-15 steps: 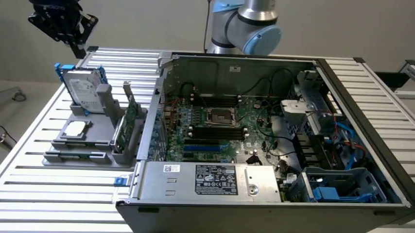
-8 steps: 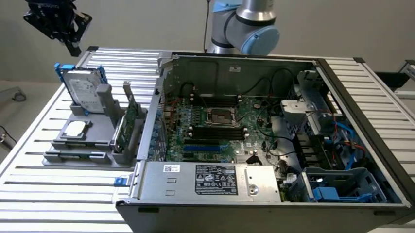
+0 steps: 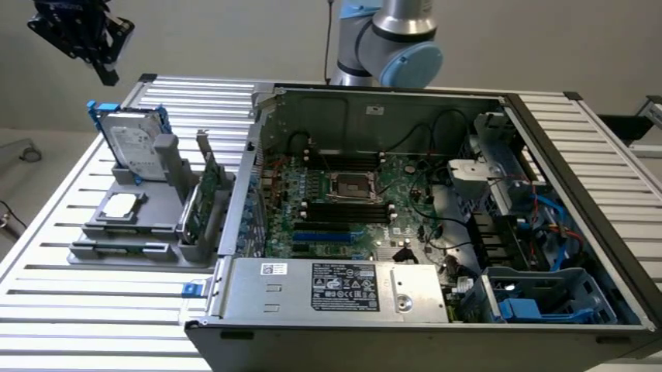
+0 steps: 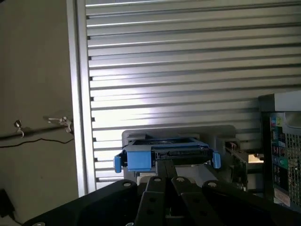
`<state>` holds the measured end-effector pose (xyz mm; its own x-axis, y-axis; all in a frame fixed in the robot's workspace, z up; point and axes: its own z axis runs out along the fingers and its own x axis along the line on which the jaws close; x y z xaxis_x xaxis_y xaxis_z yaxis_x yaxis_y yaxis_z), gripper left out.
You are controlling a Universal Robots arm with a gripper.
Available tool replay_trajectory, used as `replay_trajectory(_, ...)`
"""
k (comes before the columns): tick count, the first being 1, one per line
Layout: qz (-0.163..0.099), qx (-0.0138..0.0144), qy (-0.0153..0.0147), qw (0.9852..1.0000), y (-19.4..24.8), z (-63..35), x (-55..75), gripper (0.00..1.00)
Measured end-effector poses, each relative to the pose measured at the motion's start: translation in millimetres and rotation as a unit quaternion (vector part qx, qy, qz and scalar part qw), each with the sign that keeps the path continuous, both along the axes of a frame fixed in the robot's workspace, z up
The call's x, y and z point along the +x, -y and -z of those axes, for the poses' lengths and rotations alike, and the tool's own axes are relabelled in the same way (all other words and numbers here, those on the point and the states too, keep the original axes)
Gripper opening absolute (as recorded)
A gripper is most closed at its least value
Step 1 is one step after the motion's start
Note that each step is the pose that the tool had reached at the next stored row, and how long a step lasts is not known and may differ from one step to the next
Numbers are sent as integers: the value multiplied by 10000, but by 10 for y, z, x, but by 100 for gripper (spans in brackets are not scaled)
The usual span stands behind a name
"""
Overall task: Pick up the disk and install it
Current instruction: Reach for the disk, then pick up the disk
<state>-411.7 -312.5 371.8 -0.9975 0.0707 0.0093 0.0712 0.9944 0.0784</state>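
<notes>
Gripper: black metal, fingers pressed together, empty, poised above our target.
Disk: flat silver-grey metal drive in a blue plastic carrier, upright in grey plastic stand.
Handling: we judge it stiff, weighty, shock-sensitive; grasp carrier's top edge.

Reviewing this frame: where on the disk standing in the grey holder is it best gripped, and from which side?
Probably best to grip the disk by its top edge, across its thin thickness at the blue carrier, coming down from above. It stands upright in the grey holder, lower end seated, so the top and upper faces are free.
</notes>
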Motion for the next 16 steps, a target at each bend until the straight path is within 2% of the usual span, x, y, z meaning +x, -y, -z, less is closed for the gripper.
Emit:
replay_trajectory(3, -3, 1, -3, 10000, -35, 7, -67, 11)
replay_trajectory(16, -5, 0, -5, 10000, -35, 6, -70, 11)
